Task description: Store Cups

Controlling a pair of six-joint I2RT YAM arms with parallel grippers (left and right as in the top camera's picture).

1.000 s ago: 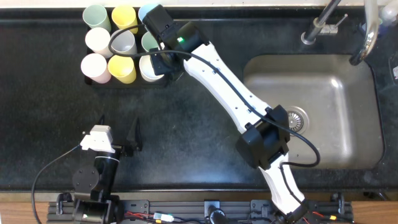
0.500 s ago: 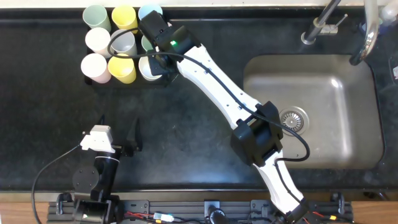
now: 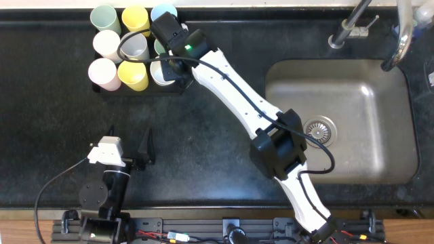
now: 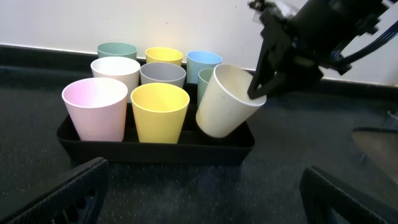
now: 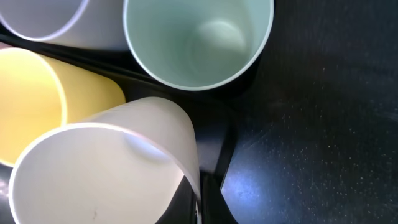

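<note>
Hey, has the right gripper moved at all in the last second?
Yes. The right gripper, holding the cream cup, has moved slightly down over the black tray.

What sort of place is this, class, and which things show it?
Probably a kitchen counter: a stainless steel sink with a metal tap is set into the dark speckled worktop, and a black tray holds coloured plastic cups.

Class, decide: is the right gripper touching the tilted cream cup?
Touching. The left wrist view shows the right gripper clamped on the rim of the cream cup, holding it tilted at the tray's corner.
</note>
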